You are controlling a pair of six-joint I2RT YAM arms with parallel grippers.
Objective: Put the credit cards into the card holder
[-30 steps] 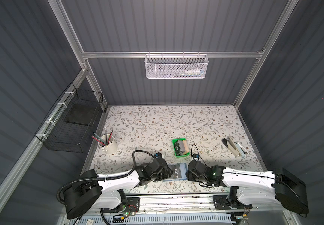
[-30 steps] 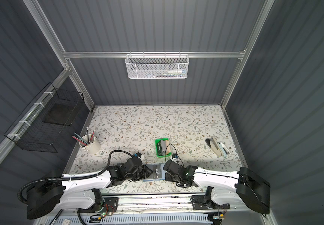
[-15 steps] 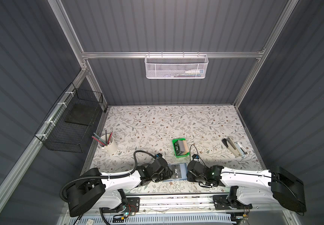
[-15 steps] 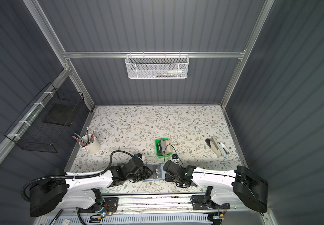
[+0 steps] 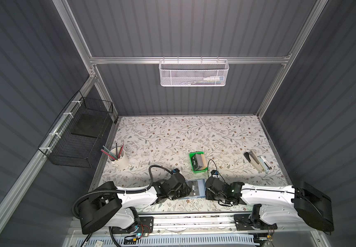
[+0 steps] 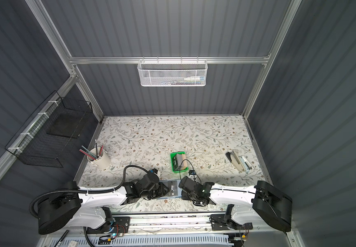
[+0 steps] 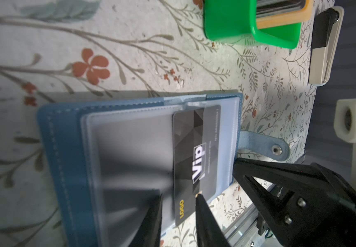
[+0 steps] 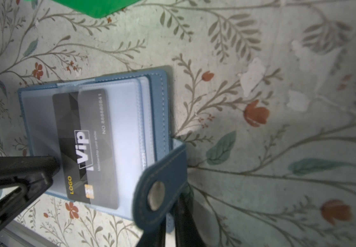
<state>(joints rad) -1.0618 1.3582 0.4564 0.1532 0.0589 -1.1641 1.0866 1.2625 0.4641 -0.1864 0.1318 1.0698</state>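
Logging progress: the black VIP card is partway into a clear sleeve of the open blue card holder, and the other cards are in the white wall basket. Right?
Only the last part is wrong. The other cards stand in the green tray on the table, as both top views show. The VIP card is indeed partway into a sleeve of the card holder.

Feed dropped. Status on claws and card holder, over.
Left claw open, fingertip on dark plastic VIP card, partway into clear sleeve. Right claw shut on edge of blue leather-like card holder. Green plastic tray of other cards stands apart.
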